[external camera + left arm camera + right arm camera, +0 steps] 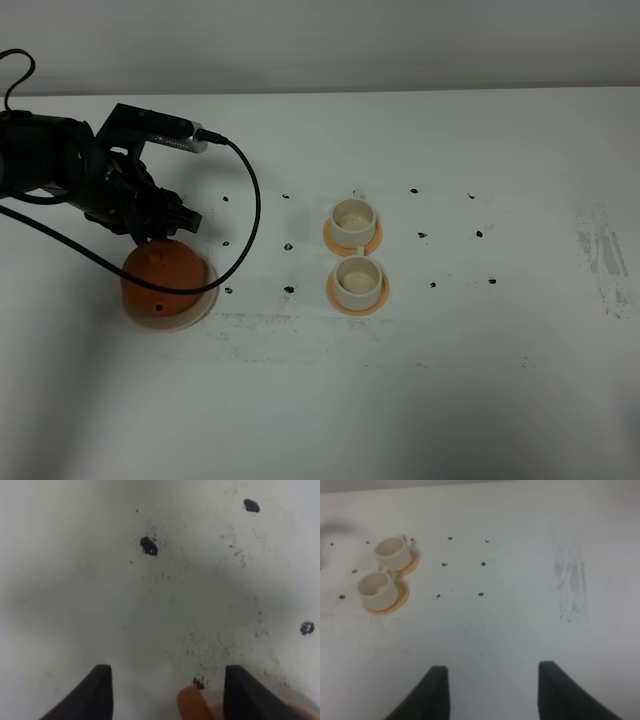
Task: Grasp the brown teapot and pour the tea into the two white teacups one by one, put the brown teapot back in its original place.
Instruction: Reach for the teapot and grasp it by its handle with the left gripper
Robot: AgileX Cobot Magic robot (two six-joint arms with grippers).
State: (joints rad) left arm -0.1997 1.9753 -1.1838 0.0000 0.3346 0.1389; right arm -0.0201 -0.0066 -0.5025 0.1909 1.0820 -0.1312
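The brown teapot [165, 280] sits on its original place, the beige saucer [172, 322], at the left of the table. My left gripper [160, 232] hovers at the teapot's far side, open. In the left wrist view its fingers [97, 695] straddle a small brown part of the teapot [192, 706], not closed on it. The two white teacups [352, 216] [357, 279] stand on orange coasters in the middle, one behind the other, and also show in the right wrist view [391, 548] [376, 586]. Their insides look pale; the tea is hidden. My right gripper [492, 700] is open and holds nothing.
Small black marks [289, 290] dot the white table around the cups. A black cable [245, 190] loops from the left arm over the table beside the teapot. A grey scuffed patch [600, 250] lies at the far right.
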